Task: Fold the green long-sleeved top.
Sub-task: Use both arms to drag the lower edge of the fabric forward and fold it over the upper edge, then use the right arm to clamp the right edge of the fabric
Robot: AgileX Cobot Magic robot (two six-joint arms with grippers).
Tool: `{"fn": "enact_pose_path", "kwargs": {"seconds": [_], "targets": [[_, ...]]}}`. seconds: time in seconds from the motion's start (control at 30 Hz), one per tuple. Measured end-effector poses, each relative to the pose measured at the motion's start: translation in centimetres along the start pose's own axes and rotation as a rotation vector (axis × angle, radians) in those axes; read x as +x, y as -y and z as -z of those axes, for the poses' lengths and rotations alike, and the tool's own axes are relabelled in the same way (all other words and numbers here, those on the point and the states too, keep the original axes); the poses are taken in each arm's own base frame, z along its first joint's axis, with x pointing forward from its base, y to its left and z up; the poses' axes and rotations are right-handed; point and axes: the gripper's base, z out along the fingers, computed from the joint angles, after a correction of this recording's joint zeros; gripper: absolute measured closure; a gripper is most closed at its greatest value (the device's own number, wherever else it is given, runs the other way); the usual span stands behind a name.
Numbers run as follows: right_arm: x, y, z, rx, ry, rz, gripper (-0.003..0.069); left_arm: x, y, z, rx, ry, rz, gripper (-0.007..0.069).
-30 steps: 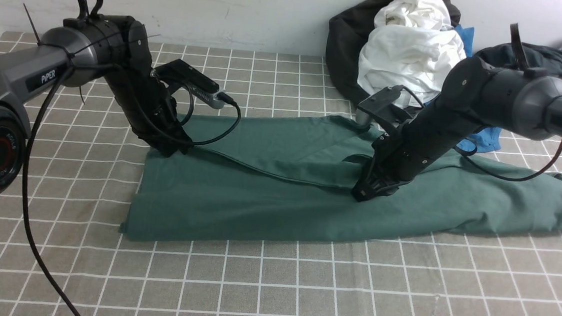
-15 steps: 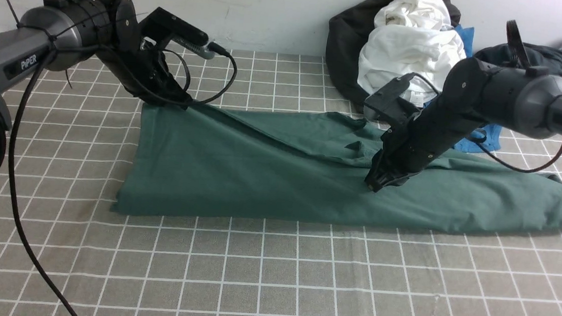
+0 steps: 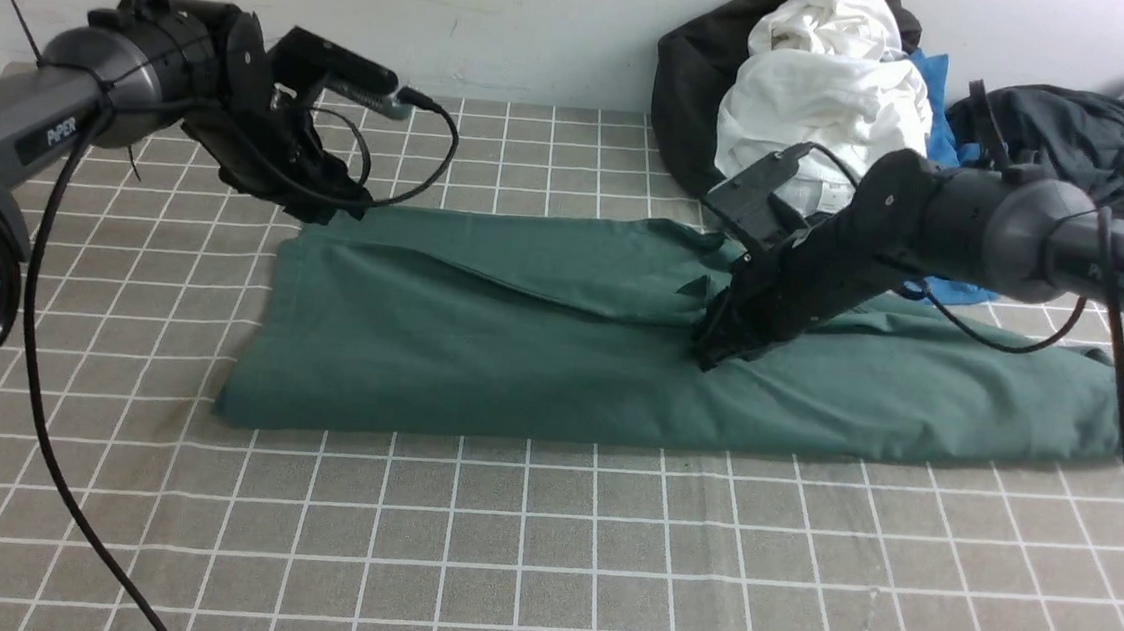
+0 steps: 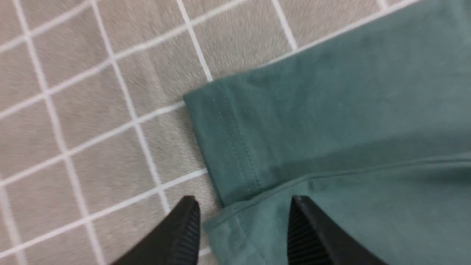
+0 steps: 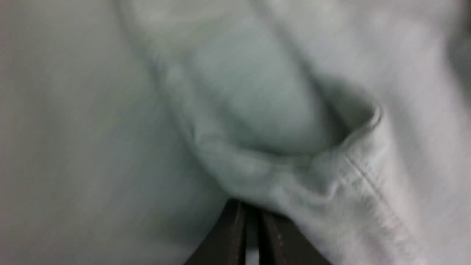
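A: which step is this? green top [image 3: 539, 354] lies mid-frame, lengthwise fold looks done; left gripper [image 4: 243, 206] gapes wide over its hem corner

B: right gripper [image 3: 707, 355] is pinching cloth at centre; next, I'd guess, re-grip for the crosswise fold

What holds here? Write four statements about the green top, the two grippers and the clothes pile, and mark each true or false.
1. The dark green long-sleeved cotton top lies spread on the grey checked tablecloth. True.
2. The left gripper is clamped on the top's hem. False: its jaws stand open over the hemmed corner, which lies flat.
3. The right gripper is closed on a bunched fold of the top. True.
4. The crumpled white garment lies on the green top. False: it sits in the pile by the wall, on a black garment, behind the top.
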Motion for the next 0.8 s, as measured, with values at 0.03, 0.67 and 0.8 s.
{"fn": "enact_pose_path", "kwargs": {"seconds": [0.03,0.67,0.8], "targets": [[-0.5,0.9,-0.5,0.103,0.082,-0.013,0.0603,-0.7,-0.1,1.6,0.002,0.014,0.004,0.0313],[2.5,10.9,16.2,0.223,-0.003,-0.510,0.0482,1.7,2.8,27.5,0.091,0.228,-0.041,0.0632],[8.7,13.7,17.0,0.229,-0.208,-0.717,0.0384,4.6,4.0,29.6,0.108,0.319,-0.004,0.0632]]}}
